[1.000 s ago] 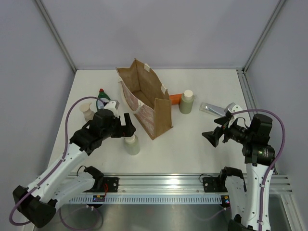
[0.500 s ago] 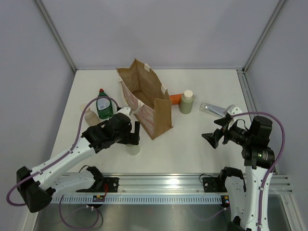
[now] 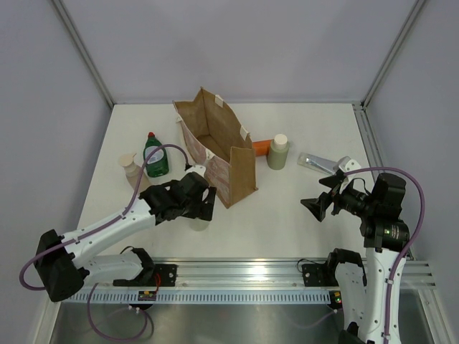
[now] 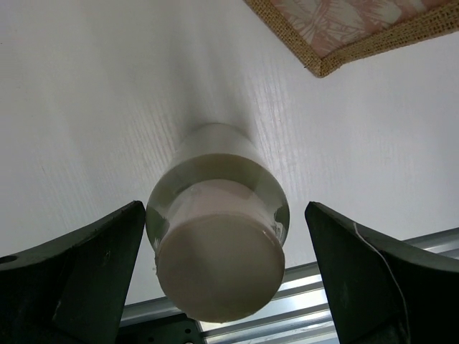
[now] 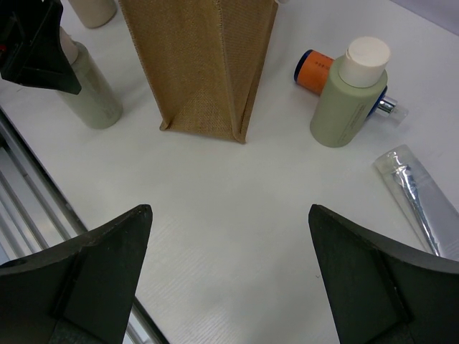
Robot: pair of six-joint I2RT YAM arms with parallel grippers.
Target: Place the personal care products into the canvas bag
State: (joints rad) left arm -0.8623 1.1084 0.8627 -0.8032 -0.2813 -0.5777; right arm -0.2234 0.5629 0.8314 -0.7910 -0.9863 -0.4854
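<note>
The tan canvas bag [image 3: 228,154] stands open at the table's middle and also shows in the right wrist view [image 5: 201,64]. My left gripper [image 3: 204,206] is open and straddles an upright pale beige-green bottle [image 4: 215,272] from above; its fingers [image 4: 93,265] stand clear of the bottle on both sides. A second beige-green bottle [image 3: 277,153] and the orange bottle [image 3: 261,147] sit right of the bag. The silver-grey tube [image 3: 317,163] lies further right. The green red-capped bottle [image 3: 155,158] stands left of the bag. My right gripper [image 3: 316,206] is open and empty over bare table.
A small pale cream bottle [image 3: 130,167] stands at the far left beside the green one. The metal rail [image 3: 237,276] runs along the near edge. Grey walls close in the table on three sides.
My left gripper has moved right and toward the near edge, coming lower over the beige-green bottle in front of the bag. The right arm has barely moved.
</note>
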